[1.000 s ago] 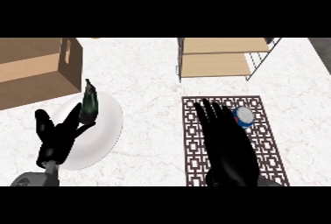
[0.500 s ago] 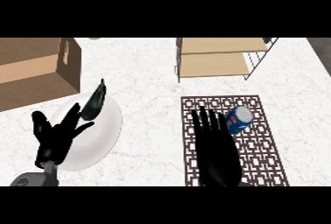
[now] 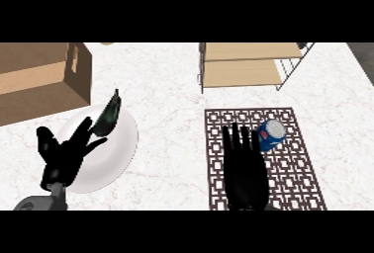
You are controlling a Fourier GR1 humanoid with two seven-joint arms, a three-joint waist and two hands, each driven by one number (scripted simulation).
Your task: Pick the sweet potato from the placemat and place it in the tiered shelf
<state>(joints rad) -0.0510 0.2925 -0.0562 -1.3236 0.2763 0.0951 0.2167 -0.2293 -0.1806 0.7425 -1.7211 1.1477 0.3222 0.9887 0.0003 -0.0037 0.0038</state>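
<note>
The black right hand [image 3: 245, 173], fingers straight, lies over the brown lattice placemat [image 3: 292, 170], just left of a blue-and-white cylindrical can [image 3: 271, 134]. The black left hand [image 3: 64, 157], fingers spread, is over a round white plate [image 3: 116, 150] carrying a dark green elongated vegetable [image 3: 108, 117]. A wooden wire-framed tiered shelf [image 3: 241, 74] stands beyond the placemat.

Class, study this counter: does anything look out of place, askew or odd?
The brown lattice placemat holds only a blue and white can, apparently lying on its side beside the right hand; no sweet potato shows there. A dark green elongated vegetable juts past the far rim of the white round plate.
</note>
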